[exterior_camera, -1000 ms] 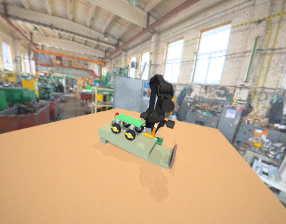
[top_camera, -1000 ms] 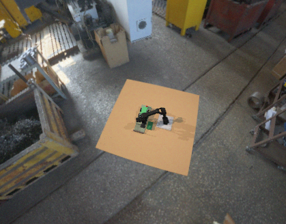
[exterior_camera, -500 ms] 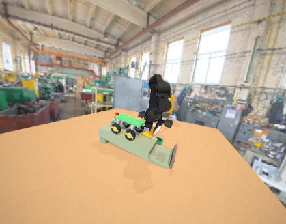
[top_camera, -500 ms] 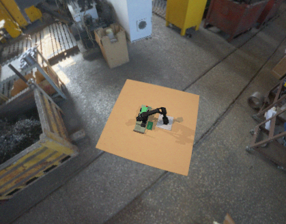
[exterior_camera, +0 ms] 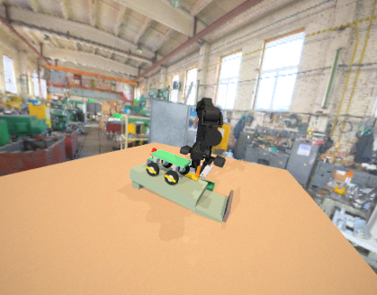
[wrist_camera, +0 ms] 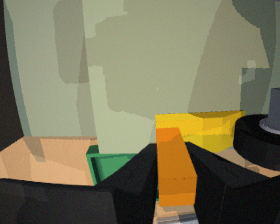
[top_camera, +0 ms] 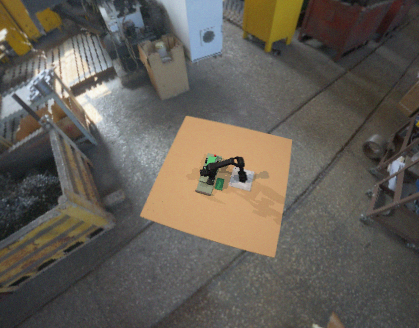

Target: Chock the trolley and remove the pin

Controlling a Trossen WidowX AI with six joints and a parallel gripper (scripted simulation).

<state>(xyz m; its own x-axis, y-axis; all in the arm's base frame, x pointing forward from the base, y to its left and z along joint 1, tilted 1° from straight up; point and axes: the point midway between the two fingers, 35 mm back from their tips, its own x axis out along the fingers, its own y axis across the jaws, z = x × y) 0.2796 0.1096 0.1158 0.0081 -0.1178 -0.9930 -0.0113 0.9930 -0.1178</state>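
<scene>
Pincer (exterior_camera: 197,169) (wrist_camera: 169,149) closed on the chock's orange handle (exterior_camera: 198,171) (wrist_camera: 176,165): you have the yellow chock (exterior_camera: 190,176) (wrist_camera: 203,129) on the ramp (top_camera: 205,188) (exterior_camera: 172,186) (wrist_camera: 141,65), downhill of the trolley (top_camera: 211,159) (exterior_camera: 171,158). In the wrist view its wedge reaches the near wheel (wrist_camera: 258,142), or very nearly; you cannot tell whether they truly press together. So the chocking looks almost done, in my judgement, but not proven. At the trolley's uphill end, the red-headed stop pin (exterior_camera: 154,150) is in place, so you have the pull, the drop and the final retreat all left. Your green tray (top_camera: 219,184) (exterior_camera: 210,185) (wrist_camera: 116,167) sits beside the ramp, on the side away from the exterior camera. Next, you probably want a gentle uphill nudge until contact is sure (too hard a shove could shift the trolley), then release the handle and go for the pin.
</scene>
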